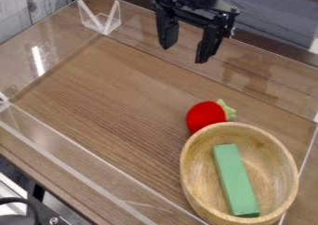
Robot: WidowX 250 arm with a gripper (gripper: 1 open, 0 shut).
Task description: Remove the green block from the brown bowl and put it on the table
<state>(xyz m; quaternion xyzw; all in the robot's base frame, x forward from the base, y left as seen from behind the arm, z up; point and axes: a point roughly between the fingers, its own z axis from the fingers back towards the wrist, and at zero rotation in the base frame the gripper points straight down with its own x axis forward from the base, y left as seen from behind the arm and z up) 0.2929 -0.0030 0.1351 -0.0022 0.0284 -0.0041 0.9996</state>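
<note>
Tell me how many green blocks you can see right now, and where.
1. The green block lies inside the brown bowl at the lower right, near the red fruit. No other is visible on the table; the bowl partly runs off frame.

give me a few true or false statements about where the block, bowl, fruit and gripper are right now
1. The green block lies inside the brown bowl. True.
2. The gripper is closed on the block. False: it hangs open above the table, far from the bowl, holding nothing.
3. The red fruit sits on the table just outside the bowl's rim. True.
4. The red fruit is inside the bowl beside the block. False: the block is the only thing in the bowl.
5. The bowl is at the far end of the table, under the gripper. False: it sits at the near right corner.
</note>
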